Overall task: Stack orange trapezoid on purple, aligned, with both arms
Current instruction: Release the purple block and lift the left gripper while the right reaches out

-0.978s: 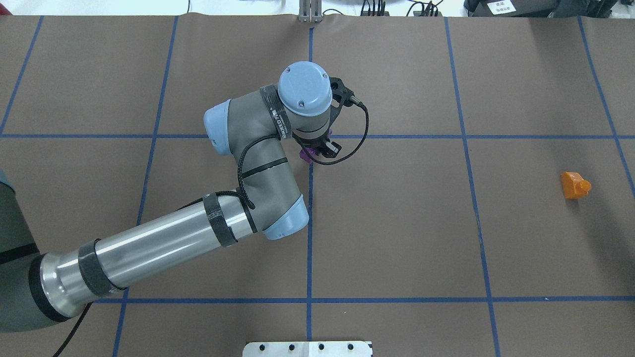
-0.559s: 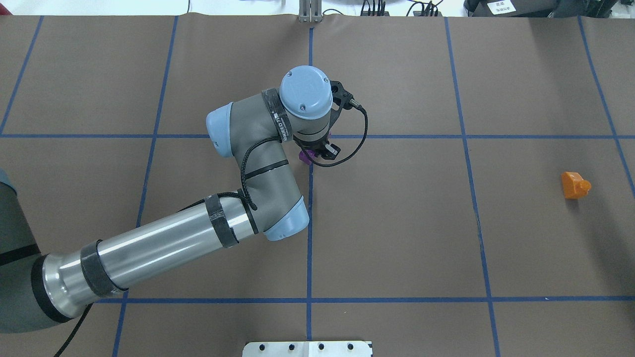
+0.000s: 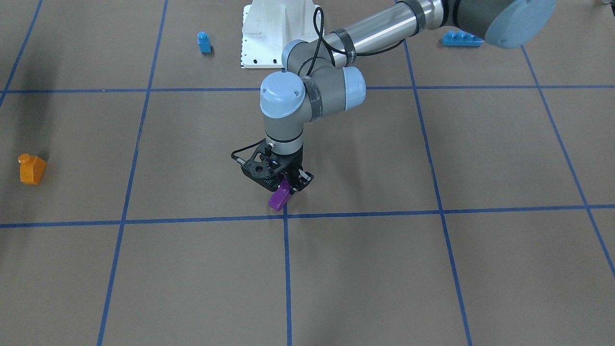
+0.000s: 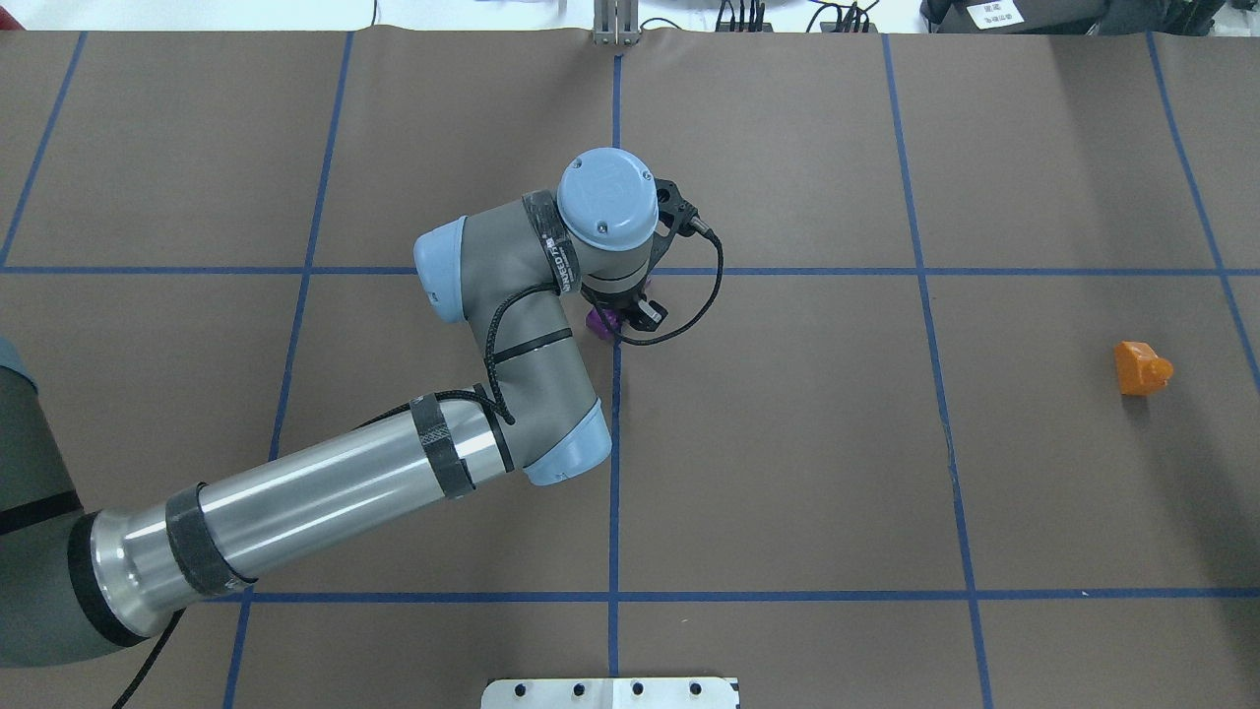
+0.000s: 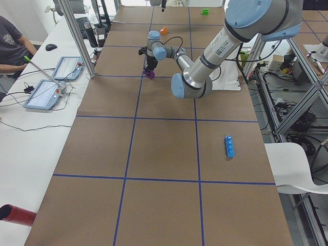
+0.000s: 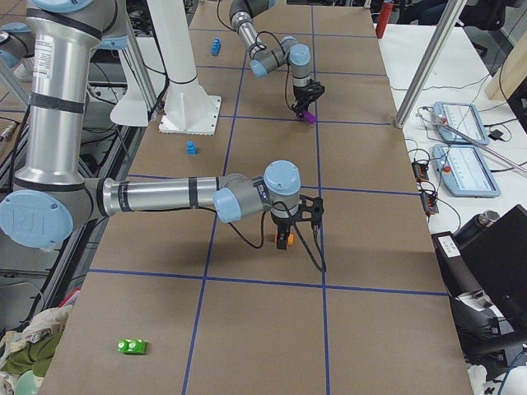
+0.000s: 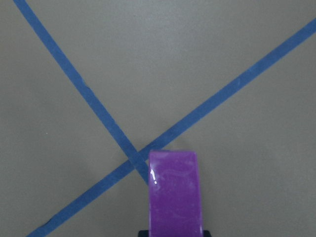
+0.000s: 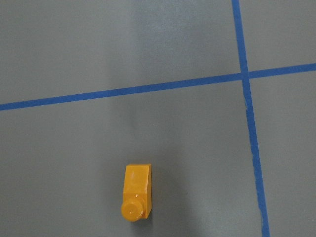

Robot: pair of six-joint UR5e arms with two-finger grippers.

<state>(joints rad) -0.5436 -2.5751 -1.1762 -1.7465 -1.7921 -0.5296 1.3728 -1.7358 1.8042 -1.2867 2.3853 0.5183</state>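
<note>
My left gripper [image 3: 287, 185] is shut on the purple wedge brick [image 3: 279, 198] and holds it tilted, low over the tape crossing [image 7: 133, 158] at the table's middle. The purple brick also shows in the overhead view [image 4: 598, 320] and fills the bottom of the left wrist view [image 7: 175, 192]. The orange trapezoid [image 4: 1140, 368] lies on its side on the mat far to the right, stud toward the robot's right; the right wrist view sees it from above [image 8: 137, 197]. My right gripper [image 6: 284, 233] shows in the exterior right view, lined up with the orange brick [image 6: 285, 241]. It is wide open.
A small blue single-stud brick [image 3: 204, 42] and a long blue brick [image 3: 462, 38] lie near the white base plate [image 3: 278, 33]. A green brick [image 6: 132, 346] lies at the table's right end. Tablets and a seated operator [image 5: 10, 41] are beside the table.
My left wrist has shifted a little toward the robot's side with the purple brick still held. The orange brick has not moved.
</note>
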